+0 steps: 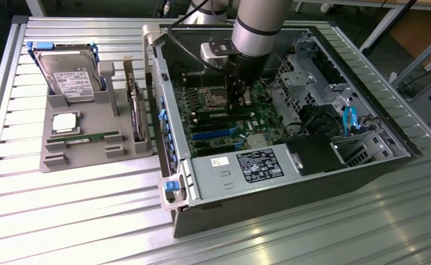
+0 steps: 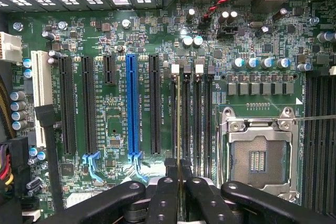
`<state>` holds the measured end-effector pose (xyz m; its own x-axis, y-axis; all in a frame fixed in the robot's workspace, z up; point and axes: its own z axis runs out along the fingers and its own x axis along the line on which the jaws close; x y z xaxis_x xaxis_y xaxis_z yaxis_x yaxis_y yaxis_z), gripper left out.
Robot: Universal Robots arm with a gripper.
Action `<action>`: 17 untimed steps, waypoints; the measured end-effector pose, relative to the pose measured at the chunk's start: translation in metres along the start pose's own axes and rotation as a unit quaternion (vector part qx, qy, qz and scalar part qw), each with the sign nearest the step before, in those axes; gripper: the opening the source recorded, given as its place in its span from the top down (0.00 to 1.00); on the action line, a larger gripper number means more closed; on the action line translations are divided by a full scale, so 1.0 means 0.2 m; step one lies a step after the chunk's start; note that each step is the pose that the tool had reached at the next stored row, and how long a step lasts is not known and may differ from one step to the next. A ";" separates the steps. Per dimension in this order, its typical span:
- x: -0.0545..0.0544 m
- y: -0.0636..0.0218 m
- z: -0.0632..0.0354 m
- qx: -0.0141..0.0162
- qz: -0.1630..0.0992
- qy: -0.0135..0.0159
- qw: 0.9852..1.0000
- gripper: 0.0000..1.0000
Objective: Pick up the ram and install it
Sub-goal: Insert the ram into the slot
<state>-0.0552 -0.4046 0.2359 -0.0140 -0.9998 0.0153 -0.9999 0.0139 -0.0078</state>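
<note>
Black gripper (image 2: 178,195) fingers (image 2: 164,203) sit closest to the wrist camera, pressed together on the ram (image 2: 179,124), which we see edge-on as a thin line running straight ahead of the fingertips.

- Ram hangs directly over the memory slots (image 2: 191,124), lined up with one of them, just beside the open CPU socket (image 2: 257,153). Whether its lower edge touches the slot yet, we cannot tell.
- Exterior view: arm reaches down into the open computer case (image 1: 362,160), gripper (image 1: 237,102) low over the motherboard (image 1: 223,130).
- Step in hand, as we judge it: installing; pick-up is done.
- Next move calls for keeping the stick square to the slot and pressing straight down, evenly.
- A second stick (image 1: 90,136) lies in the grey holder tray (image 1: 53,160) outside the case, well away from the gripper.
- Writing: white label on the power supply (image 1: 259,165) and small board print; we cannot read either.
</note>
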 end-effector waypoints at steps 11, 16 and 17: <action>0.00 -0.003 0.003 0.001 0.000 0.000 1.000 0.87; 0.00 -0.003 0.007 0.001 0.000 0.000 1.000 0.87; 0.00 -0.004 0.007 0.001 0.000 0.000 1.000 0.87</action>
<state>-0.0544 -0.4039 0.2346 -0.0142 -0.9998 0.0144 -0.9999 0.0140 -0.0090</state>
